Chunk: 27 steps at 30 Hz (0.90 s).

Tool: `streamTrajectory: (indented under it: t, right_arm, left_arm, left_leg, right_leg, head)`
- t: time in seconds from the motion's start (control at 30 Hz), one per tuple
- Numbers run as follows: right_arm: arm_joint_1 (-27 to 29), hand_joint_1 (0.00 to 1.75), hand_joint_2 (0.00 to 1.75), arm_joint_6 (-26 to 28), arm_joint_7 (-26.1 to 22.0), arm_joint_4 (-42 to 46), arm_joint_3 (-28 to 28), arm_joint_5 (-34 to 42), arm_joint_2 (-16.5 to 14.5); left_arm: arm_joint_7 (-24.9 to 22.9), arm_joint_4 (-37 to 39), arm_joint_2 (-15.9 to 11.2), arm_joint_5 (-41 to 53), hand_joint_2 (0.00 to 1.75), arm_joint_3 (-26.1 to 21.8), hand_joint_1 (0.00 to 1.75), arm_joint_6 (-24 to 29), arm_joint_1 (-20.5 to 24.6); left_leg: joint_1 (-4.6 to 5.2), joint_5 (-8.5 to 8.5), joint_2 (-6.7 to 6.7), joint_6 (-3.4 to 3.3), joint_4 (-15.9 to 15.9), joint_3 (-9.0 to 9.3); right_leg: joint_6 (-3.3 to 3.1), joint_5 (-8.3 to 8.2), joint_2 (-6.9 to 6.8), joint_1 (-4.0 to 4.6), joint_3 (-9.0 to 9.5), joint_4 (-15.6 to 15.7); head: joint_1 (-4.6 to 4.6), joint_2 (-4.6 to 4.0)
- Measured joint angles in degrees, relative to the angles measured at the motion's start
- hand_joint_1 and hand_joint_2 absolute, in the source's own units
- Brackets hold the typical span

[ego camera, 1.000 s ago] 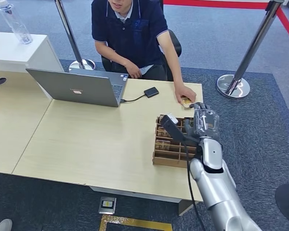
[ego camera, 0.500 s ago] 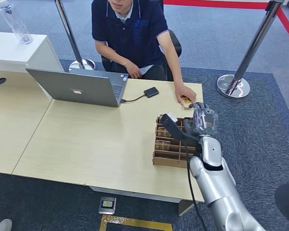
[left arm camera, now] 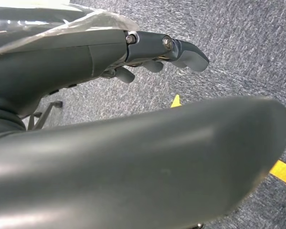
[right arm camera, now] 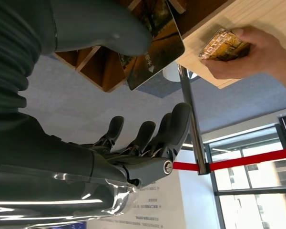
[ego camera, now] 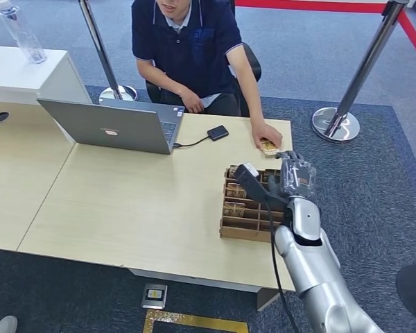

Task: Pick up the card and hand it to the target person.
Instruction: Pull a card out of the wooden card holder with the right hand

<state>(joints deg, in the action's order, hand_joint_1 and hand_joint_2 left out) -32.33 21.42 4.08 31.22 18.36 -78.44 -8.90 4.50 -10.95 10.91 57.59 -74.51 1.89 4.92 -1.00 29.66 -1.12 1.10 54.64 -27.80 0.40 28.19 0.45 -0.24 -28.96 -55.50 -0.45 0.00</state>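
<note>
right hand (ego camera: 296,175): above wooden tray (ego camera: 246,218), fingers spread, holding nothing
left hand (left arm camera: 159,47): hanging over carpet, fingers loosely apart, nothing held
card (ego camera: 269,146): in tray, by right hand's thumb

card (right arm camera: 154,40) dark brown-gold, white print | tray (ego camera: 236,216) brown | laptop (ego camera: 109,126) grey

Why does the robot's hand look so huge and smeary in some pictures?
In the left wrist view the left hand sits right at the lens, blurred and big; in the right wrist view the right hand looms, with window glare behind; the head view stays sharp.
</note>
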Motion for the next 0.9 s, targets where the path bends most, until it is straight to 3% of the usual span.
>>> streamTrajectory:
  t: [0.1,0.23,0.4,0.53,0.9]
  right_arm:
    - [-0.01,0.7,1.75,0.0,0.03,-0.19,-0.07,-0.05,0.0]
    - [-0.01,1.22,1.75,-0.01,0.03,-0.36,-0.28,-0.1,-0.01]
    - [-0.02,1.38,1.75,0.02,0.03,-0.36,-0.37,-0.16,-0.01]
    - [-0.05,1.71,1.75,0.03,0.03,-0.36,-0.37,-0.18,0.0]
    - [0.21,1.75,1.75,1.36,-0.12,0.31,-0.37,-1.04,0.01]
  left_arm:
    - [0.0,0.0,0.0,0.0,0.0,0.0,0.0,0.0,0.0]
    - [0.0,0.0,0.0,0.0,0.0,0.0,0.0,0.01,0.0]
    - [0.0,0.0,0.0,0.0,0.0,0.0,0.0,0.01,0.0]
    - [0.0,0.0,0.0,0.0,0.0,-0.02,0.0,0.0,0.0]
    - [0.0,0.0,0.0,0.0,0.0,-0.07,0.0,-0.01,-0.01]
  left_leg:
    - [0.0,0.0,0.0,0.0,0.0,0.0]
    - [0.0,0.0,0.0,0.0,0.0,0.0]
    - [0.0,0.0,0.0,0.0,0.0,0.0]
    - [0.0,0.0,0.0,0.0,0.0,0.0]
    - [0.0,0.0,0.0,0.0,0.0,0.02]
  right_leg:
    - [0.0,0.0,0.0,0.0,0.0,0.0]
    - [0.0,0.0,0.0,0.0,0.0,0.0]
    - [0.0,0.0,0.0,0.0,0.0,0.0]
    - [0.0,0.0,0.0,0.0,0.0,0.0]
    - [0.0,0.0,0.0,0.0,0.01,0.0]
  head:
    - [-0.01,0.0]
    - [-0.01,0.0]
    - [-0.01,0.0]
    - [-0.01,0.0]
    - [-0.01,0.0]
